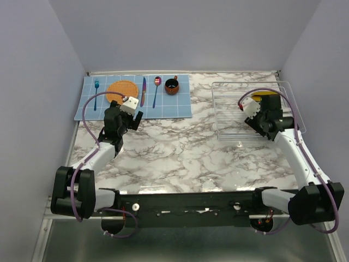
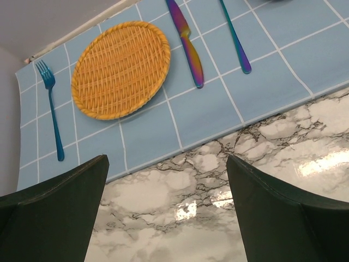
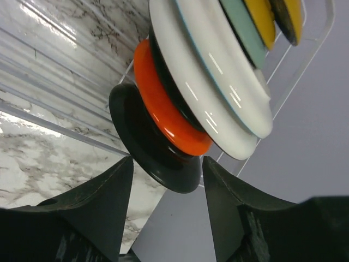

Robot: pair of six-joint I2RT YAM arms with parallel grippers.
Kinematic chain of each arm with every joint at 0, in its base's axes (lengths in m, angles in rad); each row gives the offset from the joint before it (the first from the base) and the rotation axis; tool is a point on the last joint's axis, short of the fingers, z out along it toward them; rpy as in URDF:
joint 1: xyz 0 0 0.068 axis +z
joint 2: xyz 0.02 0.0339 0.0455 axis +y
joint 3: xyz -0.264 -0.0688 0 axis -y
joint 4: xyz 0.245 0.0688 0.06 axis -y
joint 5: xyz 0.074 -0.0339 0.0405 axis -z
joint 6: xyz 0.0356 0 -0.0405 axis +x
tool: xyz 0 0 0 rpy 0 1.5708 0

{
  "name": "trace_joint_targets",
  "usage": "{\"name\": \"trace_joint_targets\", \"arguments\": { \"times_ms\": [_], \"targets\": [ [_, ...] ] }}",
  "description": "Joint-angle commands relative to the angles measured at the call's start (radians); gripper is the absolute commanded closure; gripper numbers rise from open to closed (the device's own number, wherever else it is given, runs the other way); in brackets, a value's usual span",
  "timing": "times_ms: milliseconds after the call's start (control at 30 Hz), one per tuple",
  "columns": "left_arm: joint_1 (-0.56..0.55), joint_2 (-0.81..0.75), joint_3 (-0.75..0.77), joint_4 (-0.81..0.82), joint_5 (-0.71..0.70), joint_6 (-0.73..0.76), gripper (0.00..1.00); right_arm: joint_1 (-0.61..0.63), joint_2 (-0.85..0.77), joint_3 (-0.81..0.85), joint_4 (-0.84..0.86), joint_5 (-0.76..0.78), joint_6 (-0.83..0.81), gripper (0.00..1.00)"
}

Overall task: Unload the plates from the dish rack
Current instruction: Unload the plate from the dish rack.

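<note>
Plates (image 3: 207, 93) in rack (image 1: 229, 112); woven disc (image 2: 121, 70) apart

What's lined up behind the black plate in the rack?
Behind the black plate stands an orange-red plate, then a dark plate, white plates, a pale teal plate and a yellow plate. Each plate is partly covered by the one in front.

Marble-veined worktop (image 1: 180, 158). Far left corner: blue tiled placemat (image 2: 207, 106). On it, left to right, none touching: blue fork (image 2: 52, 109), orange woven disc (image 2: 121, 69), iridescent knife (image 2: 186, 46), spoon (image 2: 234, 35), small dark cup (image 1: 172, 86), possibly a bowl.
</note>
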Motion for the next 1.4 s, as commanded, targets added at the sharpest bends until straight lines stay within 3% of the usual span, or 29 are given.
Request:
{"name": "trace_joint_targets", "arguments": {
  "times_ms": [0, 600, 1367],
  "targets": [
    [0.007, 0.016, -0.01, 0.038, -0.012, 0.02, 0.02, -0.026, 0.036, -0.042, 0.06, 0.086, -0.065, 0.39],
    [0.007, 0.032, -0.024, 0.056, -0.056, 0.028, 0.02, -0.065, 0.099, -0.05, 0.176, 0.149, -0.176, 0.39],
    [0.007, 0.041, -0.035, 0.073, -0.084, 0.034, 0.01, -0.134, 0.197, -0.039, 0.284, 0.132, -0.278, 0.48]
  ]
}}
